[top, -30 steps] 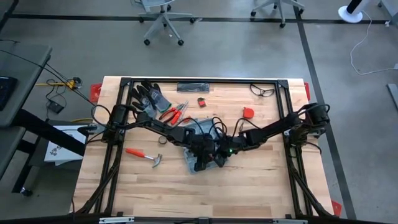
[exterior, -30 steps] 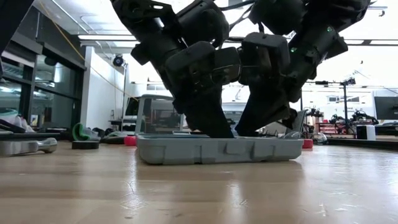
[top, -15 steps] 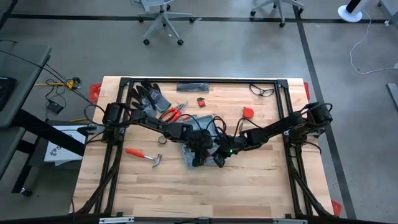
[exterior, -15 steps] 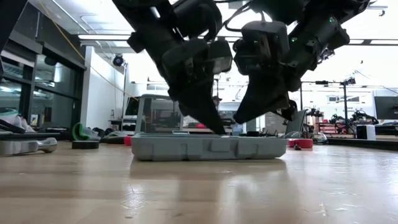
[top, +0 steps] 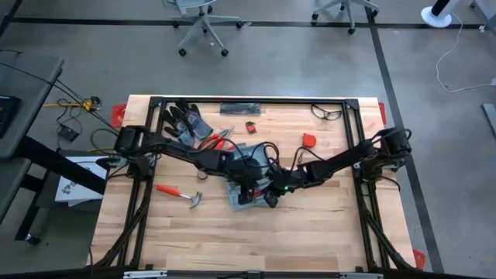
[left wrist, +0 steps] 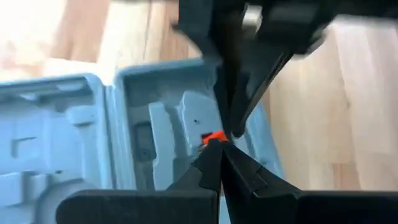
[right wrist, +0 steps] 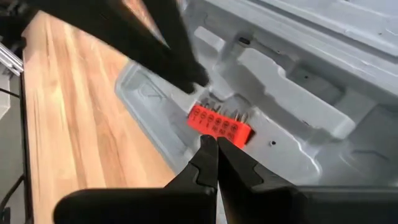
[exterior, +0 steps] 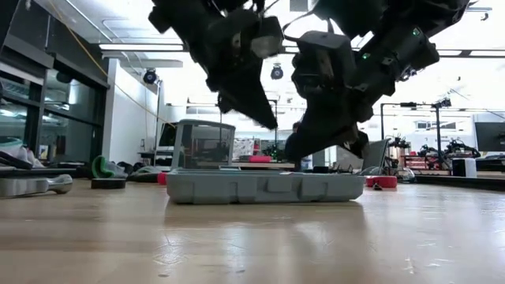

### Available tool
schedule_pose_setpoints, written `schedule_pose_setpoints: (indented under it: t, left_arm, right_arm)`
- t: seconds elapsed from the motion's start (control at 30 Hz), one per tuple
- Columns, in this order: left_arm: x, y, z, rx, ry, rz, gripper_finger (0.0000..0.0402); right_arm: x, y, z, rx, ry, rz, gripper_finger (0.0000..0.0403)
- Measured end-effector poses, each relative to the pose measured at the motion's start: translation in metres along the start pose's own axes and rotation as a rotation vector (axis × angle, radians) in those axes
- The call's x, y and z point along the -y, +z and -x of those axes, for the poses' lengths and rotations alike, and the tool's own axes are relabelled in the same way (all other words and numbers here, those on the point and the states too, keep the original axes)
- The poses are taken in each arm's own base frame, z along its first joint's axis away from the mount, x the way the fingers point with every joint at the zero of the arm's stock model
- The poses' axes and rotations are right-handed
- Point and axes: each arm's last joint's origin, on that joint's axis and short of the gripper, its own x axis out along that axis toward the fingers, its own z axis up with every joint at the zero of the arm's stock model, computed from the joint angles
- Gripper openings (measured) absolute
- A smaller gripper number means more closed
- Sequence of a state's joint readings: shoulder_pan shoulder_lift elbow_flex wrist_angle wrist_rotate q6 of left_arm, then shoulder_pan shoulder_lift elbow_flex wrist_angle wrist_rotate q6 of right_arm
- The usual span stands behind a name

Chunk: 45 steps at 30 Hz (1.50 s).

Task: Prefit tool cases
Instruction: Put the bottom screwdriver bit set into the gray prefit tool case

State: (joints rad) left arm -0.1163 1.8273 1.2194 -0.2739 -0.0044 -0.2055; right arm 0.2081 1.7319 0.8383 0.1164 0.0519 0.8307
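1. Lies open at mid-surface: blue-grey case point(top: 246, 188), red bit holder point(right wrist: 221, 124) already seated in a recess.
2. Hover just above it: left gripper point(left wrist: 217, 142) and right gripper point(right wrist: 211, 144), jaws pressed together, empty.
3. Still outside, to the left: hammer point(top: 180, 193), pliers point(top: 217, 140); probably most fitting left.

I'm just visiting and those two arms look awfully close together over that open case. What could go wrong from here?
The left gripper and right gripper, both shut, hover close together above the open tool case; they could bump each other. The red bit holder lies in a recess right below the right gripper, so a nudge might knock it out. The light case might also slide on the table if pushed.
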Motion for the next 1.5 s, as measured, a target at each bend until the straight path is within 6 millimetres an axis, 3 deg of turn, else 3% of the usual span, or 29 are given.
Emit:
schedule_pose_setpoints:
  t: [0.53, 1.23, 1.4, 1.5]
  left_arm:
    - [0.005, 0.002, 0.004, 0.020, -0.014, -0.004, 0.0000]
    - [0.004, 0.004, 0.004, 0.029, -0.034, 0.045, 0.0000]
    - [0.007, 0.011, 0.015, 0.088, -0.055, 0.055, 0.0000]
    - [0.004, 0.003, 0.021, 0.163, -0.082, 0.109, 0.0000]
  right_arm:
    - [0.019, 0.003, -0.017, -0.047, -0.019, 0.002, 0.0000]
    - [0.018, 0.002, -0.016, -0.055, -0.016, 0.010, 0.0000]
    - [0.016, 0.005, -0.011, -0.037, -0.014, 0.011, 0.0000]
    - [0.014, 0.007, -0.007, -0.018, -0.010, 0.014, 0.0000]
